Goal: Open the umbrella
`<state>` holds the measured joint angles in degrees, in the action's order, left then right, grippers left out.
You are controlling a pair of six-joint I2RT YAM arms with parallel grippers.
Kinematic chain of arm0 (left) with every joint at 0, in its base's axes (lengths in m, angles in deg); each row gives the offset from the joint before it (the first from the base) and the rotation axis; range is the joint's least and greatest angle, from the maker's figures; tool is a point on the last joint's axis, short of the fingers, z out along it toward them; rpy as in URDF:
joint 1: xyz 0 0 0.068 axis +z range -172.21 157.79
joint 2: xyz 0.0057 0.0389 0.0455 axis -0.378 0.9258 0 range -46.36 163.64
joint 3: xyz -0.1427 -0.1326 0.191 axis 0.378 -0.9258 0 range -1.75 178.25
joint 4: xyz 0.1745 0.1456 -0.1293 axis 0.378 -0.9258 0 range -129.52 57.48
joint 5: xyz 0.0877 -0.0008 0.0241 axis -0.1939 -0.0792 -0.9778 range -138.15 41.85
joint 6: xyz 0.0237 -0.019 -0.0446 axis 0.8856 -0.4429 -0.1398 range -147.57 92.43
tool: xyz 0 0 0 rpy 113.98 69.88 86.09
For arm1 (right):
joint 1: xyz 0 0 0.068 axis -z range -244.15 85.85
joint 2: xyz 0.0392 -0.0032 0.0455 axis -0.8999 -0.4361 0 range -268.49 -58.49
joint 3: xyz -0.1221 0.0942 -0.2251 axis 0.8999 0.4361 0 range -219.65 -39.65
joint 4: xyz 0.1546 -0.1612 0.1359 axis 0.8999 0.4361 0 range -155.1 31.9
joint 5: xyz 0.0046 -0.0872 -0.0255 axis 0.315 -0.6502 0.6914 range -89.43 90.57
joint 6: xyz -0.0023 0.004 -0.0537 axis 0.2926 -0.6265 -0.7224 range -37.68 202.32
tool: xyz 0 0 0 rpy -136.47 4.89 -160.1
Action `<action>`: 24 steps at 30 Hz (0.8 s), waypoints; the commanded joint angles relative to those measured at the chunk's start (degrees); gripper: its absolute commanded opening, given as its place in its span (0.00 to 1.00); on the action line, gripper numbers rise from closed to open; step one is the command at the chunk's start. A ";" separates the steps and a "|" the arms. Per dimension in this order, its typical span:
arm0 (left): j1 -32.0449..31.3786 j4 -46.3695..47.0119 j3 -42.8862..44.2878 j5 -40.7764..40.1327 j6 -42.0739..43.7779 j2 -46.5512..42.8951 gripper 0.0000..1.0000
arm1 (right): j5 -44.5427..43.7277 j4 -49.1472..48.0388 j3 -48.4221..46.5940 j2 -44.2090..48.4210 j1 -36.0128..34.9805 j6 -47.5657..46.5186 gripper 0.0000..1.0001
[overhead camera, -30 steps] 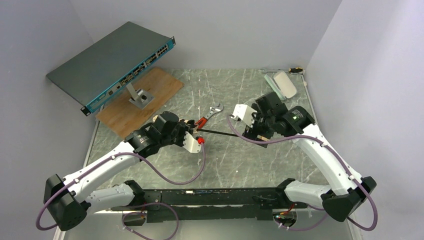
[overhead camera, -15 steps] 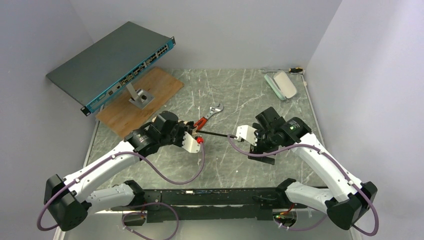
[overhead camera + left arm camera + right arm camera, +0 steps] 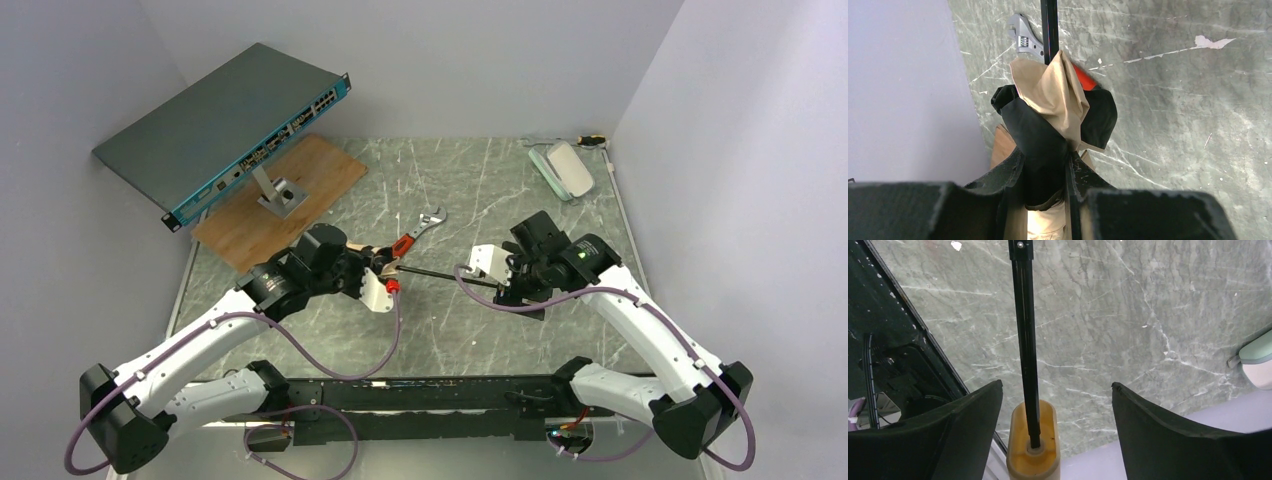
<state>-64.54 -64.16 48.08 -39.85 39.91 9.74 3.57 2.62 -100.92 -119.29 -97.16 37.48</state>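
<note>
The umbrella is folded. Its thin black shaft (image 3: 445,275) runs across the mid-table between my two grippers. My left gripper (image 3: 372,268) is shut on the bunched canopy; in the left wrist view, tan fabric and black lining (image 3: 1058,95) bulge out ahead of the gripper (image 3: 1043,155). My right gripper (image 3: 500,285) is at the other end of the shaft. In the right wrist view that gripper (image 3: 1057,385) is wide open, and the cream knob handle (image 3: 1033,455) and shaft (image 3: 1024,340) stand between its fingers, nearer the left one.
A red-handled adjustable wrench (image 3: 420,228) lies just behind the shaft and also shows in the left wrist view (image 3: 1023,37). A pale mint case (image 3: 563,168) sits at the back right. A network switch (image 3: 220,125) stands tilted on a wooden board (image 3: 300,190) at the back left.
The right gripper has moved nearer and lower, along to the handle end of the shaft. The left gripper has stayed almost in place with the canopy.
</note>
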 commanded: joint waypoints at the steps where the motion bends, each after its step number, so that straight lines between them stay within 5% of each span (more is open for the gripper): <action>1: 0.61 2.87 0.58 1.66 1.02 -1.16 0.00 | 0.81 0.54 -0.56 1.01 0.25 -1.24 0.78; 10: 1.80 3.39 0.52 2.17 1.02 -0.42 0.00 | 1.04 3.91 0.22 1.67 0.34 -2.50 0.70; 14: 1.73 3.08 1.02 3.55 0.85 -0.22 0.00 | 2.67 2.09 -0.12 1.32 0.43 -2.47 0.38; 17: 1.75 3.48 1.78 4.72 0.20 0.37 0.00 | 5.56 1.80 -2.52 -0.10 0.29 -2.32 0.00; 24: -2.48 6.09 5.08 7.60 -4.02 3.70 0.00 | 17.28 -0.83 -11.65 -5.15 -0.62 1.85 0.00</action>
<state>-63.01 -65.08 48.51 -38.91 38.52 12.10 7.79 8.48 -105.23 -122.13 -96.46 36.98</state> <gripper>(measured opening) 0.256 0.324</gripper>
